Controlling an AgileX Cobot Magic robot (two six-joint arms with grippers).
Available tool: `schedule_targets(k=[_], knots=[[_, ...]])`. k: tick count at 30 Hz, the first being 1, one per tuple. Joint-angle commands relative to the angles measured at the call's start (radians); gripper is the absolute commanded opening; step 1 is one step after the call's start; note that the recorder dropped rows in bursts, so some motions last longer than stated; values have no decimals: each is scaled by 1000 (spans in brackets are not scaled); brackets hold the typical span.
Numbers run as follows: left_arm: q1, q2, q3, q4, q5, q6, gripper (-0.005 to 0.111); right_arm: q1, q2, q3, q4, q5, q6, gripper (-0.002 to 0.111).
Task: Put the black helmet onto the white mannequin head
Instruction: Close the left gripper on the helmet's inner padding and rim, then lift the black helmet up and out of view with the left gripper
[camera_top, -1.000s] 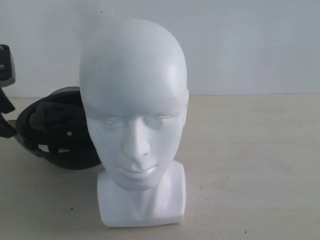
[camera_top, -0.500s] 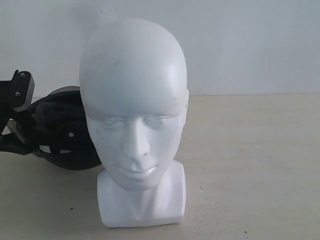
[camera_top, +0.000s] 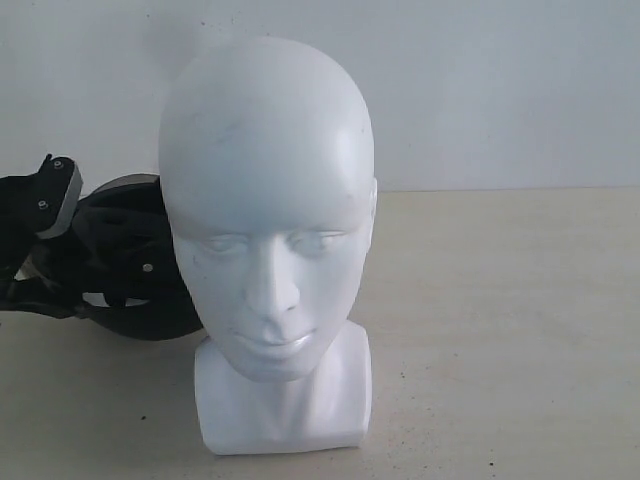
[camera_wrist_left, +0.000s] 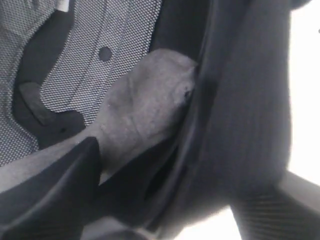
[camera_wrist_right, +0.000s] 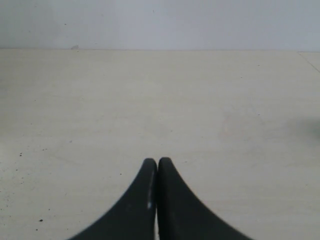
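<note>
The white mannequin head (camera_top: 265, 220) stands upright on its neck base in the middle of the exterior view, facing the camera. Behind it on the left lies the black helmet (camera_top: 130, 265), tipped so its dark padded lining shows, and partly hidden by the head. My left gripper (camera_top: 48, 245) reaches in from the left edge. In the left wrist view its fingers straddle the helmet (camera_wrist_left: 135, 105) rim, one inside by the grey padding, one outside the shell, left gripper (camera_wrist_left: 165, 200) open. My right gripper (camera_wrist_right: 158, 162) is shut on nothing above bare table.
The beige table (camera_top: 500, 330) stretches right of the head, with a white wall (camera_top: 500, 90) behind. The right wrist view holds only the table (camera_wrist_right: 160, 100) and the wall; the right arm is out of the exterior view.
The left gripper has moved in from the left edge toward the helmet and now has its fingers on both sides of the rim. The head and the right gripper have not moved.
</note>
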Motion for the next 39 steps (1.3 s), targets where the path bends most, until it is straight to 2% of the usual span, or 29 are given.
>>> schedule_targets(k=[1,8,10,12,13,14,17,22,27,32,39], knots=[[2,16,-3,-55,-11,7,64,-4,-4,0,-6,-12,-1,0],[2,57,-3,-151,-17,86,64,-4,-4,0,-6,-12,-1,0],[2,75,-3,-151,-29,93,52,-4,-4,0,-6,-12,-1,0],[2,76,-3,-154,-31,88,26,-4,-4,0,-6,-12,-1,0],[2,76,-3,-169,-25,22,11,-4,-4,0,-6,-12,-1,0],[2,76,-3,-208,-25,-44,4,-4,-4,0,-6,-12,-1,0],[2,69,-3,-330,5,-57,4,-4,-4,0,-6,-12,-1,0],[2,9,-3,-325,24,-284,4,-4,-4,0,-6,-12,-1,0],[12,-82,-3,-325,112,-397,4,-4,-4,0,-6,-12,-1,0],[86,-169,-3,-346,252,-606,4,-4,-4,0,-6,-12,-1,0],[154,-246,-1,-480,376,-679,4,-4,-4,0,-6,-12,-1,0]])
